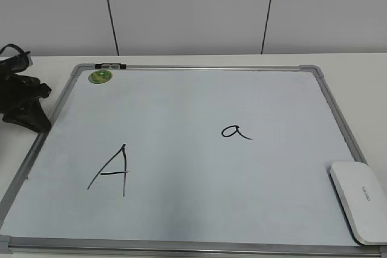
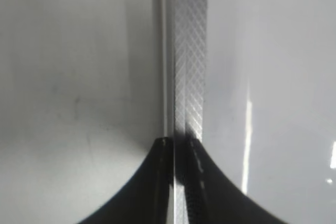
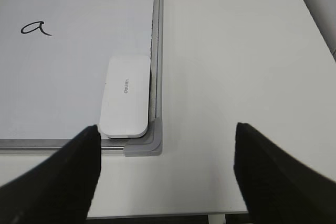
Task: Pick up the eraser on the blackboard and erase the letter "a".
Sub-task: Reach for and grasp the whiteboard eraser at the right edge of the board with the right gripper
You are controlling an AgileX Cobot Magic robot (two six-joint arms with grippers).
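The white eraser lies flat in the near right corner of the blackboard, against its frame. The small black letter "a" is written right of the board's middle. In the right wrist view the eraser lies ahead and to the left of my open, empty right gripper, which hovers over bare table beside the blackboard's grey corner; the letter "a" is far left. My left gripper sits at the board's left edge, its jaws shut over the silver frame.
A larger capital "A" is written on the board's left half. A round green sticker and a small clip sit at the far left corner. The table's front edge lies just below my right gripper.
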